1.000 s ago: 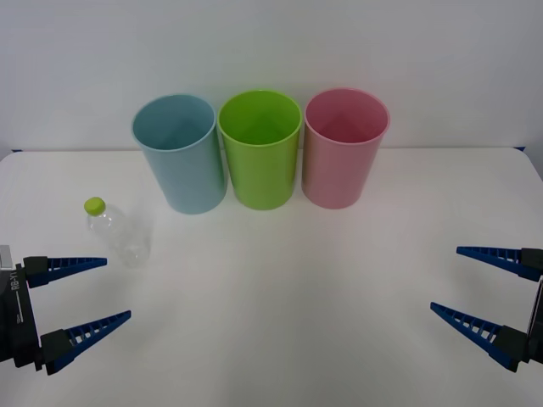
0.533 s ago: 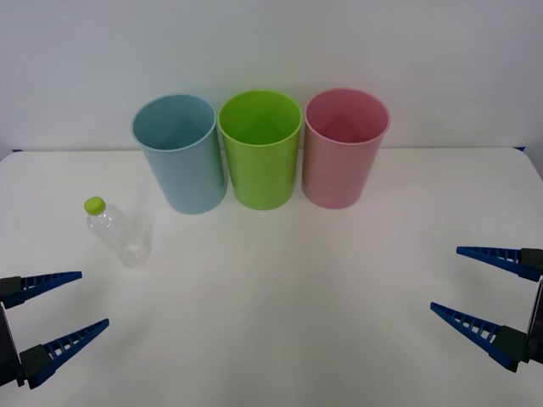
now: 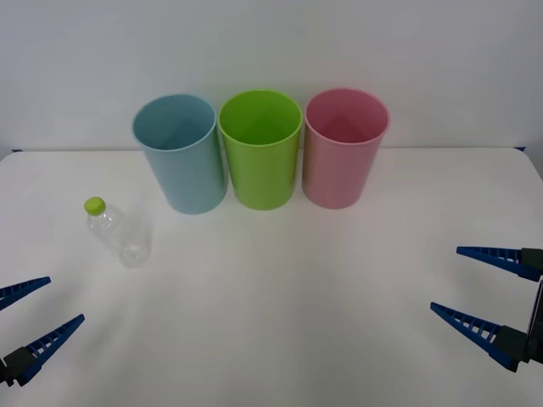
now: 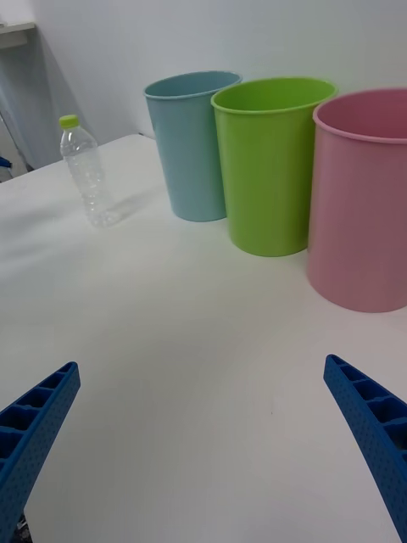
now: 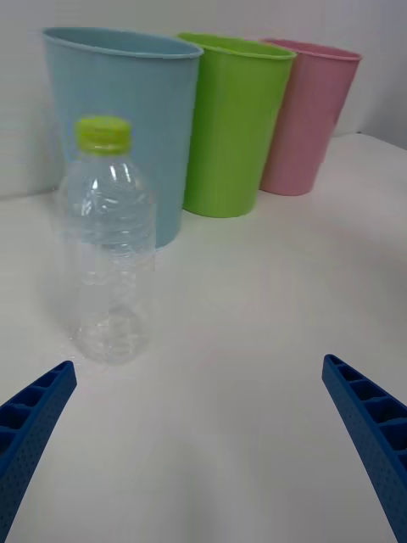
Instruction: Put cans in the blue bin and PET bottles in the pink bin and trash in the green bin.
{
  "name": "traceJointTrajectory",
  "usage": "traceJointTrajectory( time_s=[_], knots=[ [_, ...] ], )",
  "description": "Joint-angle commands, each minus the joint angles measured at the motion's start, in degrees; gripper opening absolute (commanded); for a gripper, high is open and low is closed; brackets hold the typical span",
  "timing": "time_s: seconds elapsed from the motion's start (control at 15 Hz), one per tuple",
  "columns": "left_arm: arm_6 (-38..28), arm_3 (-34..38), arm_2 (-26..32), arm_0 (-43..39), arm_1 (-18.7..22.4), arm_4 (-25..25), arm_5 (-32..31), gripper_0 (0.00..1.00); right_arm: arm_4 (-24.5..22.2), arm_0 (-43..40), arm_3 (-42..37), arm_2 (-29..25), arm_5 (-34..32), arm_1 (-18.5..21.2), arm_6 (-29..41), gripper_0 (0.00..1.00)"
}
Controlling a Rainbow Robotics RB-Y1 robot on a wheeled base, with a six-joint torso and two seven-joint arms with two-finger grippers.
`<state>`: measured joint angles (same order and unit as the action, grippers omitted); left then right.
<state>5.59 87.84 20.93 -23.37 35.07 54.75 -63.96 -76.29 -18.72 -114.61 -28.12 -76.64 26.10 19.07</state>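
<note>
A small clear PET bottle [image 3: 117, 234] [image 5: 108, 263] [image 4: 86, 174] with a yellow-green cap stands upright on the white table [image 3: 280, 288], left of the bins. At the back stand the blue bin [image 3: 180, 153] [image 5: 127, 119] [image 4: 191, 144], the green bin [image 3: 261, 148] [image 5: 227, 123] [image 4: 267, 161] and the pink bin [image 3: 344, 146] [image 5: 307, 114] [image 4: 360, 199] in a row. My left gripper [image 3: 27, 315] is open at the front left corner, short of the bottle. My right gripper [image 3: 477, 284] is open at the front right, holding nothing.
A pale wall [image 3: 271, 51] rises right behind the bins. The three bins stand almost touching one another. Bare table surface stretches between the two grippers.
My left gripper has drawn back toward the front left corner, away from the bottle. The right gripper, the bottle and the bins have not moved.
</note>
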Motion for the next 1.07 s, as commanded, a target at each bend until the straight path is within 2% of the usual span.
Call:
traceJointTrajectory(
  time_s=[0.07,0.4,1.07],
  knots=[
    [1.45,-3.29,-0.18,1.75,-0.79,-0.34,3.14,1.0,0.0,0.0,0.01,0.0,0.0,0.0,0.0,1.0],
    [1.89,-3.02,-3.26,2.72,-0.96,-4.03,10.52,1.0,0.0,0.0,0.01,0.0,0.0,0.0,0.0,1.0],
    [8.65,-3.11,-4.31,6.67,-4.04,-4.03,14.03,1.0,0.0,0.0,0.01,0.0,0.0,0.0,0.0,1.0]
  ],
)
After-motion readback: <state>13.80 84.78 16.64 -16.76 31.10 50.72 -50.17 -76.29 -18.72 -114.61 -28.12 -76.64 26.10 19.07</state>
